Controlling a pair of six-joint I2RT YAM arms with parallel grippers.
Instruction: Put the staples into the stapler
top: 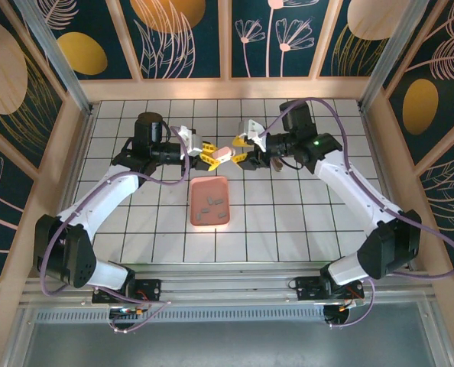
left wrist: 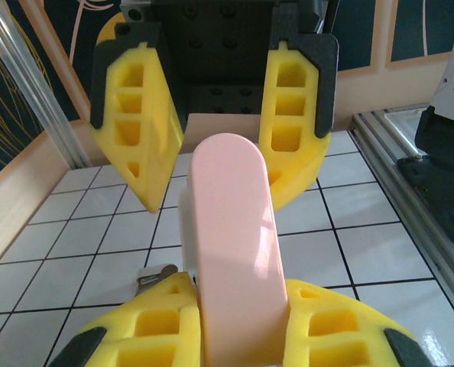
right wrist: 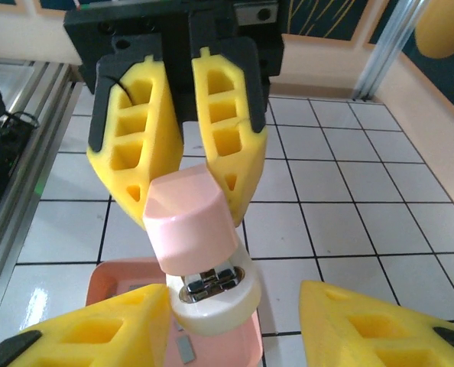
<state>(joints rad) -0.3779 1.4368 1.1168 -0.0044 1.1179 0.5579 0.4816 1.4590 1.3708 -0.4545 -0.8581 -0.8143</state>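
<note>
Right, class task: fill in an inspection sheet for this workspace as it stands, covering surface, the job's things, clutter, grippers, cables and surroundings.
surface: white tiled table, glossy.
job's things: stapler held in the air between the arms, silvery metal showing between pink top and white base; staples, small grey strips, lying in the salmon tray.
clutter: a small object on the tiles beneath the right arm.
grippers: left gripper shut on the stapler; right gripper at its other end, jaws apart.
cables: purple cables loop along both arms.
surroundings: wooden frame with floral panels; metal rail at the near edge.
</note>
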